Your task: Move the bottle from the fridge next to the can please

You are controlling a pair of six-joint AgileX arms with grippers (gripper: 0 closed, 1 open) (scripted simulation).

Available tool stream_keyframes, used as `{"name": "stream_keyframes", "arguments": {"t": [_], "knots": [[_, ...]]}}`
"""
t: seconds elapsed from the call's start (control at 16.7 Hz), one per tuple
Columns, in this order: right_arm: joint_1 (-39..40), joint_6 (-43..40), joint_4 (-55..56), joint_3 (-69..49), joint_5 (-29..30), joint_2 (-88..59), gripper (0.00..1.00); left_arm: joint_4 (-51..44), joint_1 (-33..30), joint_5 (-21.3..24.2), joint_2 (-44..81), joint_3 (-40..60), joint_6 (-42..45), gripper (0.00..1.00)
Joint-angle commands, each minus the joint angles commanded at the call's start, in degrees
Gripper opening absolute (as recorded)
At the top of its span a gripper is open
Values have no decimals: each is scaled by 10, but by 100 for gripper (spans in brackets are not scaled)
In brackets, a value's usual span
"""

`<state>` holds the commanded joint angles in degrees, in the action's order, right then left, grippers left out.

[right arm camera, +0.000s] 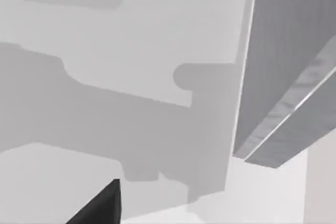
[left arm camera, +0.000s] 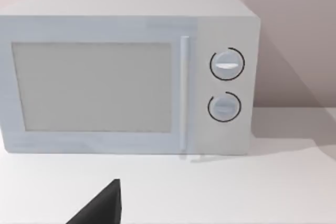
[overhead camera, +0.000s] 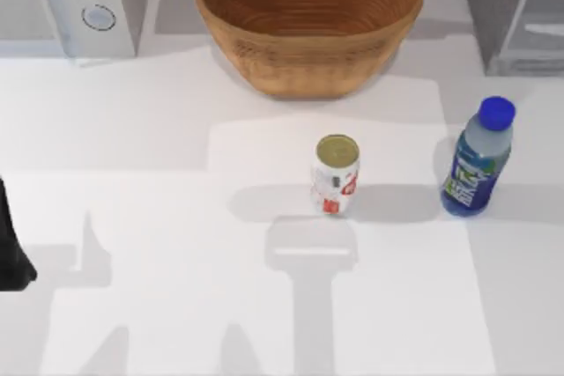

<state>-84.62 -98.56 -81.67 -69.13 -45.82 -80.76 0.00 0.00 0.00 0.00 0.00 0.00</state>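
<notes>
The bottle (overhead camera: 478, 160) stands upright on the worktop (overhead camera: 159, 217), out of the fridge (overhead camera: 515, 11) at the far right, and to the right of the can (overhead camera: 336, 174) with a clear gap between them. Left arm (overhead camera: 13, 244) at the left edge. Whether either gripper is apart or together cannot be told. Judged largely done: bottle placed, unheld.

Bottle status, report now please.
Bottle upright on table, right of can, a gap between. Left arm parked at table's left edge. Nothing between bottle and can.
</notes>
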Motion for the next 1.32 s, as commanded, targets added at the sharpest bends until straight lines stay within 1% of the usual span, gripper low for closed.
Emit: {"name": "stream_keyframes", "arguments": {"t": [0.18,0.36,0.48,0.84,0.96,1.08,1.2,1.32], "knots": [[-110,-104,-7,-36,-45,-129,100,0,0,0,0,0,0,100],[-171,-157,-12,-58,-73,-206,100,0,0,0,0,0,0,100],[-189,-168,-16,-65,-81,-227,100,0,0,0,0,0,0,100],[-188,-167,-15,-64,-81,-228,100,0,0,0,0,0,0,100],[-175,-149,2,-64,-79,-229,100,0,0,0,0,0,0,100],[-145,-108,39,-63,-73,-232,100,0,0,0,0,0,0,100],[-102,-43,96,-62,-64,-235,100,0,0,0,0,0,0,100],[-49,45,168,-61,-51,-238,100,0,0,0,0,0,0,100]]}}
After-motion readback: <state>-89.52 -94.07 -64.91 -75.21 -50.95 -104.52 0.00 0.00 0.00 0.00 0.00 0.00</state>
